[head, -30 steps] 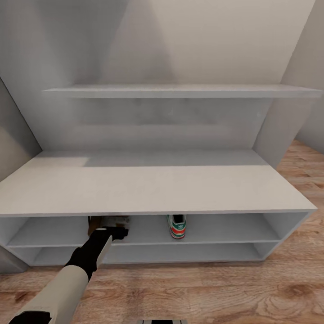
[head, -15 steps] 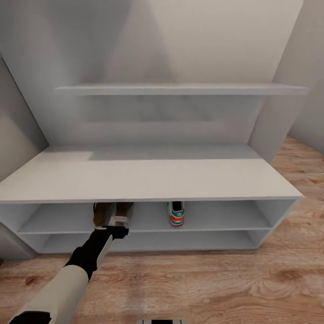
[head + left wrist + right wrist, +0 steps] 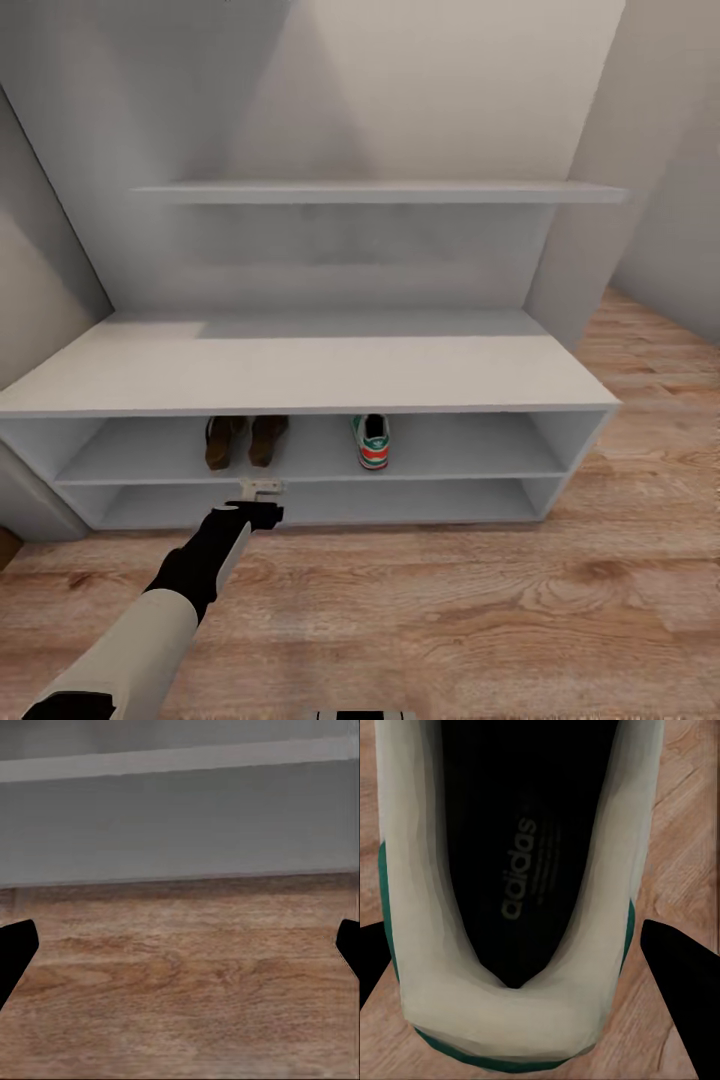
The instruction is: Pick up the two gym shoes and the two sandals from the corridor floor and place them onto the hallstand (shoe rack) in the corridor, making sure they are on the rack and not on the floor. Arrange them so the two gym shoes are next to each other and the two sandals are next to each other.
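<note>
The two sandals (image 3: 246, 441), brown, lie side by side on the upper open shelf of the pale grey hallstand (image 3: 300, 375). One gym shoe (image 3: 372, 442), white with green and red-orange, sits to their right on the same shelf. My left gripper (image 3: 262, 489) hangs just in front of the shelf edge below the sandals. In the left wrist view the left gripper (image 3: 180, 945) is open and holds nothing. The other gym shoe (image 3: 510, 870) is seen from above over the corridor floor (image 3: 690, 810), and my right gripper (image 3: 517, 937) presses its fingers against the shoe's heel sides.
The hallstand has a lower open shelf (image 3: 320, 503), a bench top and a high shelf (image 3: 380, 191) on its back panel. Wood plank floor (image 3: 450, 600) spreads in front and to the right. Grey walls flank the unit on both sides.
The view has pulled back from the hallstand. My left gripper let go of a sandal on the upper shelf beside the other one and drew out of the shelf.
</note>
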`<state>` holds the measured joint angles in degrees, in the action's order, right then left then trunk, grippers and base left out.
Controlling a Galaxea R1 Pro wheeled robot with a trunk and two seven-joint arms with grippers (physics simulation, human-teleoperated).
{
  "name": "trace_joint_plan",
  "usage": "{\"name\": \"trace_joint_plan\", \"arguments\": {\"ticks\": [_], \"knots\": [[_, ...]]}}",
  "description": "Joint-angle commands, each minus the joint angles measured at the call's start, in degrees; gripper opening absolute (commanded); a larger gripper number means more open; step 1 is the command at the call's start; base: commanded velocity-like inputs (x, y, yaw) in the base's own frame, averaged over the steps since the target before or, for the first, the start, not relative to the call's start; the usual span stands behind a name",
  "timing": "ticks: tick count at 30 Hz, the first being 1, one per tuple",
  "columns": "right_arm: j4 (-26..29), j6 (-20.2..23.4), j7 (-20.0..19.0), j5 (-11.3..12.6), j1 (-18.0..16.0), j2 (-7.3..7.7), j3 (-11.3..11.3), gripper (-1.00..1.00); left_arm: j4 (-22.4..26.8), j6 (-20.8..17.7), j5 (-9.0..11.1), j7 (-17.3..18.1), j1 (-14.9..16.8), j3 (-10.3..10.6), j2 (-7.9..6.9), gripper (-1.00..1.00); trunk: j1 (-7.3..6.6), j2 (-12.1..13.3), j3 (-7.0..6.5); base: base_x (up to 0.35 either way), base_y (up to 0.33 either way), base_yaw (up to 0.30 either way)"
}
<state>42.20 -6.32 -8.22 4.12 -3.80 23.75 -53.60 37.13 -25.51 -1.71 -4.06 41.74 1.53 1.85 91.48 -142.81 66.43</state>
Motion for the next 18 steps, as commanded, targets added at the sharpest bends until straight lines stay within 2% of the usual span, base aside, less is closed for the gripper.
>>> {"name": "trace_joint_plan", "arguments": {"ticks": [1, 12, 13, 15, 16, 17, 18], "knots": [[-0.1, -0.2, -0.5, 0.5, -0.1, -0.01, -0.2, -1.00, 0.1, -0.3, -0.2, -0.3, 0.0, 0.2, -0.01, 1.00, -0.03, 0.0, 0.04, -0.176, -0.234, 0.000], [0.1, -0.2, -0.4, 0.5, -0.1, -0.40, -0.1, -1.00, 0.1, 0.5, -0.1, -0.2, 0.0, 0.2, -0.06, 1.00, -0.03, 0.0, 0.04, -0.220, -0.214, 0.000], [0.2, -0.2, -0.4, 0.5, -0.1, -0.80, -0.1, -1.00, 0.1, 5.1, -0.1, 0.4, -1.3, 0.2, -0.26, 1.00, -0.03, 0.0, 0.04, -0.278, -0.169, 0.000], [0.2, -0.2, -0.4, 0.5, -0.1, -0.93, 0.0, -1.00, 0.1, 7.4, 0.0, 0.6, -2.3, 0.2, -0.31, 1.00, -0.03, 0.0, 0.04, -0.276, -0.168, 0.000], [0.2, -0.2, -0.4, 0.5, -0.1, -1.02, 0.0, -1.00, 0.0, 10.6, 0.0, 1.2, -3.9, 0.3, -0.39, 1.00, -0.03, 0.0, 0.04, -0.238, -0.149, 0.000], [0.0, -0.1, -0.4, 0.4, -0.1, -1.15, 0.0, -1.00, 0.1, 22.1, -0.5, 8.4, -9.9, 0.3, -1.25, 1.00, -0.03, 0.0, 0.04, -0.035, -0.017, 0.000], [0.0, -0.1, -0.4, 0.4, -0.1, -1.15, 0.0, -1.00, 0.1, 23.6, -0.6, 10.1, -10.8, 0.3, -1.70, 1.00, -0.03, 0.0, 0.04, -0.022, -0.011, 0.000]]}}
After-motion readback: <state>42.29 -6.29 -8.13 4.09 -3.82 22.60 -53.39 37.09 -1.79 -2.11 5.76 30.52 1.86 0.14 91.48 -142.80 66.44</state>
